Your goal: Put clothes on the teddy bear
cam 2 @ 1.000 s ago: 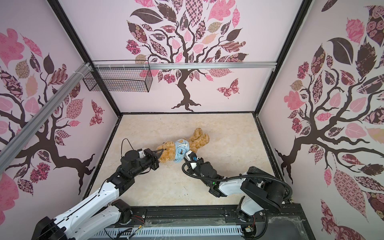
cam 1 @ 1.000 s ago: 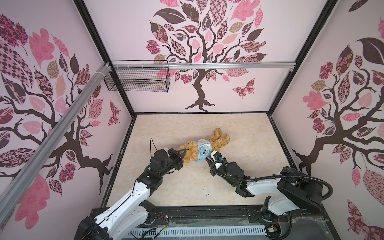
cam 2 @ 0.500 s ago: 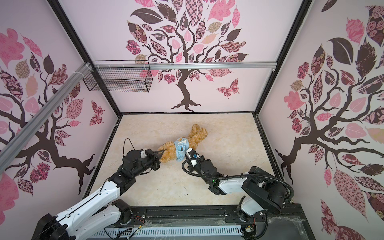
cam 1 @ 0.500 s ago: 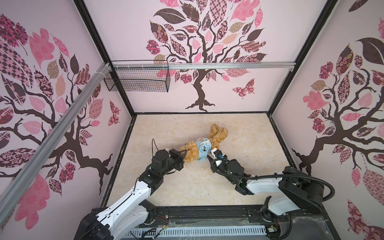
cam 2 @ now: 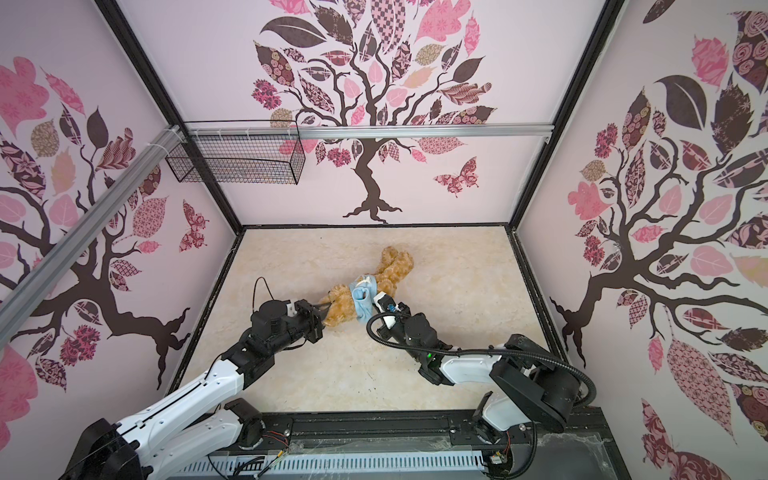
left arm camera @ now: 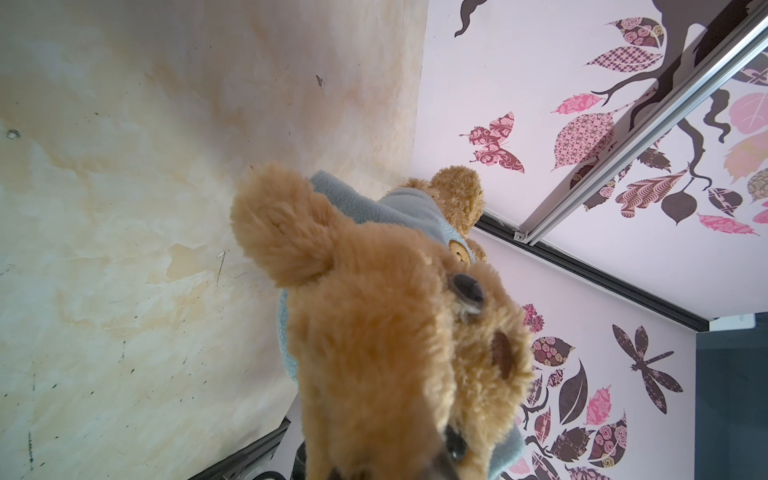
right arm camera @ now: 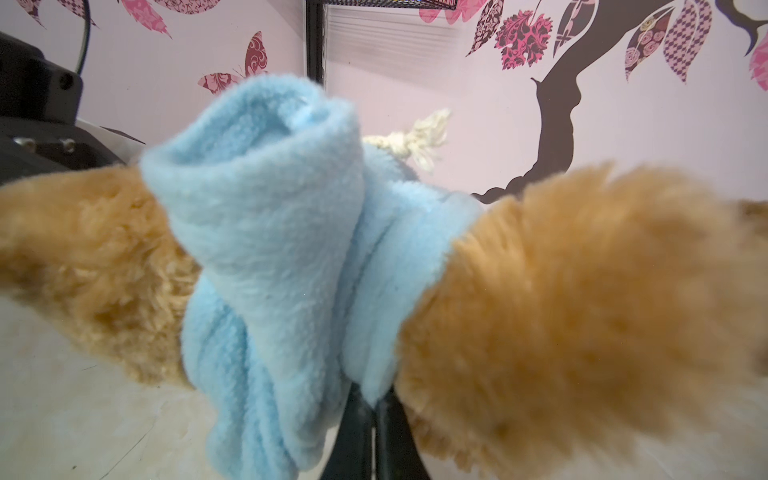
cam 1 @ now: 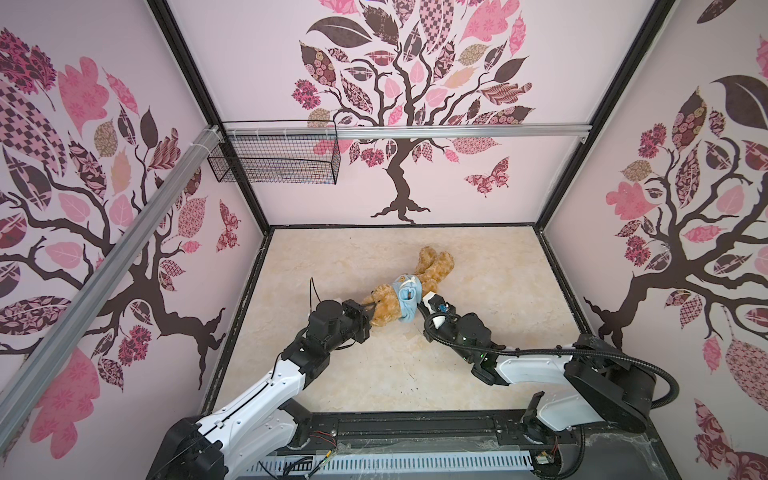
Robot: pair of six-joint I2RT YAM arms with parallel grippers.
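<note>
Two arms meet at one teddy bear [cam 1: 432, 266] [cam 2: 395, 266], which lies near the middle of the marbled floor [cam 1: 478, 374] in both top views. Its legs point toward 1 o'clock and its head toward 8 o'clock. A light blue shirt [cam 1: 405, 301] [cam 2: 363, 305] is bunched around its trunk, between head and legs.

The left gripper [cam 1: 368, 309] [cam 2: 322, 311] comes in from 8 o'clock. Its thin jaws are drawn together on the fur of the bear's head. In the left wrist view the head [left arm camera: 374, 353] fills the lower middle of the frame, with one round ear, a dark eye and the nose showing, and the shirt [left arm camera: 399, 208] lies behind it.

The right gripper [cam 1: 422, 303] [cam 2: 376, 301] comes in from 4 o'clock and touches the shirt's lower side. In the right wrist view its black fingers [right arm camera: 353, 436] are pressed together, pinching the hem of the shirt [right arm camera: 270, 249]. The golden fur of the bear [right arm camera: 582, 291] shows on either side of the fabric.

A wire basket [cam 1: 274, 162] hangs from the rear rail at about 11 o'clock, well apart from the bear.
</note>
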